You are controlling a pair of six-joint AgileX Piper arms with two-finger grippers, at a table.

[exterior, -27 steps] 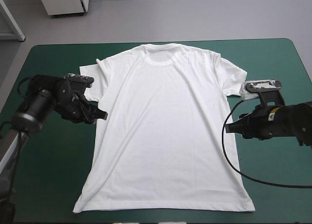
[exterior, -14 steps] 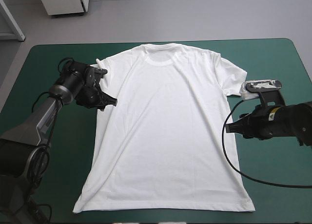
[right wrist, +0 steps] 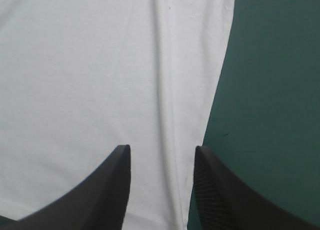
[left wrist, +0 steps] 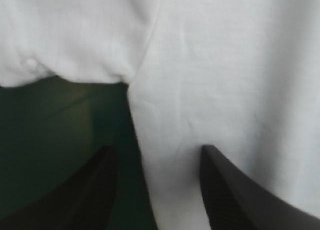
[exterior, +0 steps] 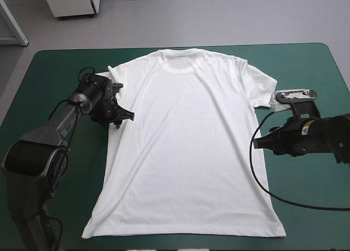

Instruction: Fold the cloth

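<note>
T-shirt [exterior: 188, 141]: one, flat on worktop [exterior: 49, 65].
Left jaws: spread, astride its side edge.
Right jaws: spread, at opposite edge.

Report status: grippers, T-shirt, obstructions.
Left gripper open, straddling T-shirt edge at armpit. Right gripper open, over opposite side edge. T-shirt spread flat, unfolded. No obstruction seen.

The gripper [right wrist: 161, 152] is open, and its two black fingers [right wrist: 100, 190] stand apart. The white T-shirt [right wrist: 100, 64] lies flat ahead of it and fills the gap between the fingers. Long soft creases run along the cloth, away from the gripper. One finger is over the shirt. The other is right at the shirt's side edge, where the teal-green cover [right wrist: 275, 89] starts. The fingers hang well above the cloth, and they do not touch it.
</note>
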